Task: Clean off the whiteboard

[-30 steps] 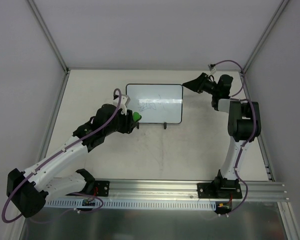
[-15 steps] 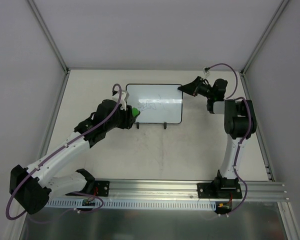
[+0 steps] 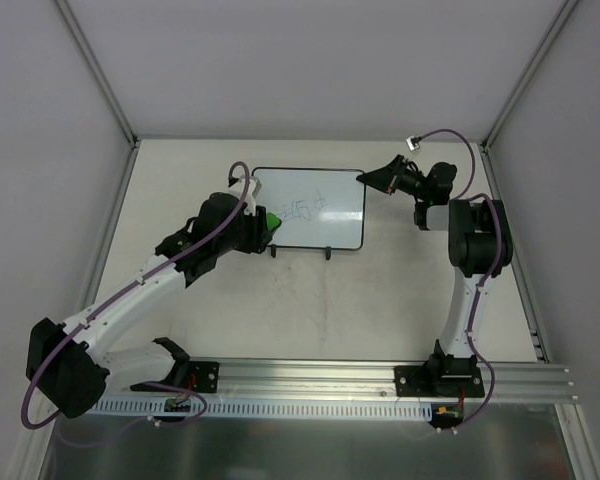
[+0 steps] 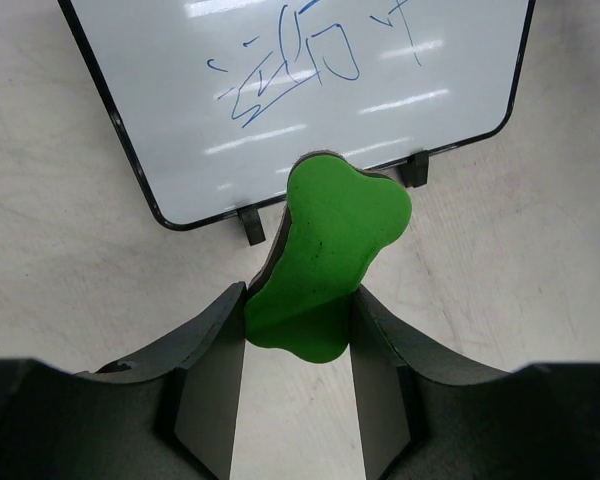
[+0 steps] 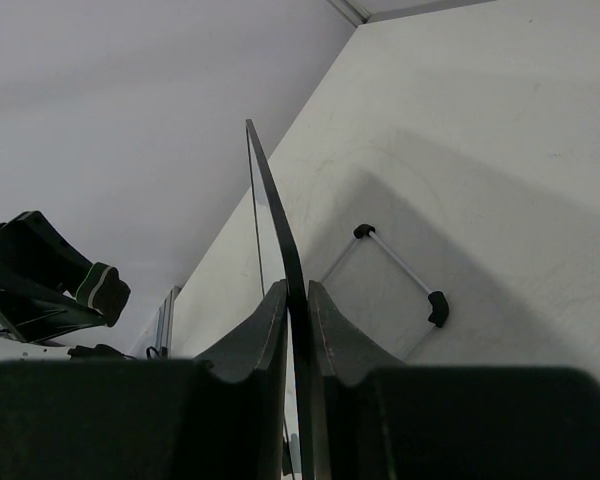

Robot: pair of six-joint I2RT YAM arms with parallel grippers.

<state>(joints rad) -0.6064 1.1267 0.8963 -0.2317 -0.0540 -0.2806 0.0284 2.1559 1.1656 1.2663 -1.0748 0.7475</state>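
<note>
Holding a green eraser (image 4: 335, 240) between its two fingers, the left gripper (image 4: 300, 300) sits nearest in the left wrist view, jaws closed narrow on the eraser's waist with the lobed end sticking out toward 12 o'clock. That end overlaps the bottom frame of the whiteboard (image 4: 160, 100) between its two black feet (image 4: 250, 225); contact with the surface cannot be judged from here. The blue scribbles (image 4: 300, 70) lie beyond the eraser tip, at roughly 12 to 1 o'clock, unwiped. From the top view, the board stands on the table (image 3: 380, 290) toward 12 o'clock of table centre, with the eraser at the board's 8 o'clock corner. Farthest out, the right gripper (image 3: 365, 178) is at the board's 1 o'clock corner; its wrist view shows the frame edge-on between the fingers, which are pinched narrow on it. Judgement: wipe stroke is about to start, nothing erased yet. To do it well: press the eraser's flat face fully against the board, sweep toward 1 o'clock across the whole scribble, overlap the passes, and let the right arm brace the board so it neither tips back nor slides.
</note>
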